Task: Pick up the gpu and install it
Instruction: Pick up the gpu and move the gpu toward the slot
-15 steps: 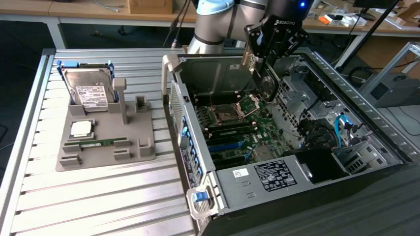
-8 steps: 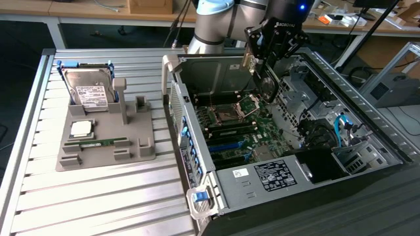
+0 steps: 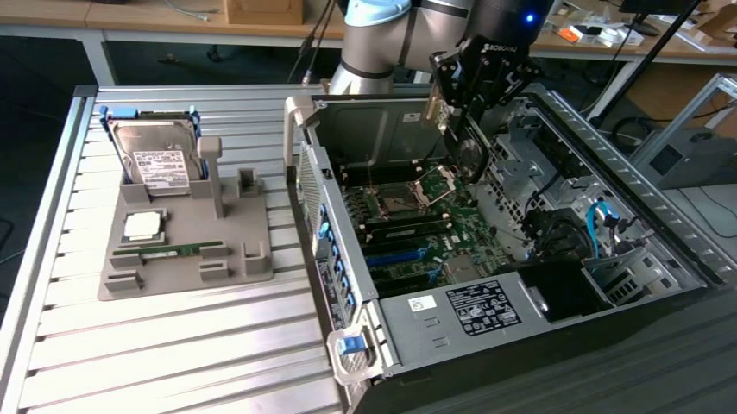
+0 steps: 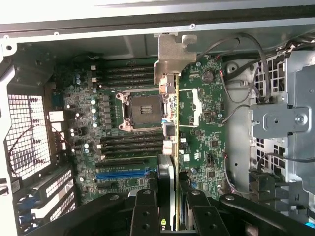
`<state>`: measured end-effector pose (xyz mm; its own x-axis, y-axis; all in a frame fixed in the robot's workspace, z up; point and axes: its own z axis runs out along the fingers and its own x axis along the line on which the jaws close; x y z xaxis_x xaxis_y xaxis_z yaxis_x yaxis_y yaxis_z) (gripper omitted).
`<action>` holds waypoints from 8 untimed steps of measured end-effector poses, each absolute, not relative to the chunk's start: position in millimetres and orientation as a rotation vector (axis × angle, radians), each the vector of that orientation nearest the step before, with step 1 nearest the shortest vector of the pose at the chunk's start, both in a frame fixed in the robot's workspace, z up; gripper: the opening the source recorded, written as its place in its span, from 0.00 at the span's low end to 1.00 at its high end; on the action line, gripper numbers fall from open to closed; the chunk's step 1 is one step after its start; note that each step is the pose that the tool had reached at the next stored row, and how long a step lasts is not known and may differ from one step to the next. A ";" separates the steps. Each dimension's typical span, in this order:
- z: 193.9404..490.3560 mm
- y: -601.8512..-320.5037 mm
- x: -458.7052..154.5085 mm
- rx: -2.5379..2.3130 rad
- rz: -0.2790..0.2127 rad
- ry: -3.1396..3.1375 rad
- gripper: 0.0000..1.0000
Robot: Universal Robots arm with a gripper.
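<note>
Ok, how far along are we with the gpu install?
Pickup looks done: the gpu is off the gray tray and clamped between the fingers. In hand: it hangs edge-down above the motherboard in the open case. Left: it is not yet seated in a slot.

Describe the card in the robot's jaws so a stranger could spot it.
Start at the open computer case. Above its motherboard the gripper clamps the gpu: a thin dark card with a silver end bracket, unlike the green RAM stick on the tray.
</note>
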<state>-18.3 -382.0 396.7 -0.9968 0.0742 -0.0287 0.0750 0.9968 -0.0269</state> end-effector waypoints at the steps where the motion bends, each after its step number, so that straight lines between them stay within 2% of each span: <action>1: 396.0 -382.0 -18.2 0.116 -0.043 3.111 0.27; 8: 388.6 -382.0 -17.0 0.116 -0.044 3.111 0.27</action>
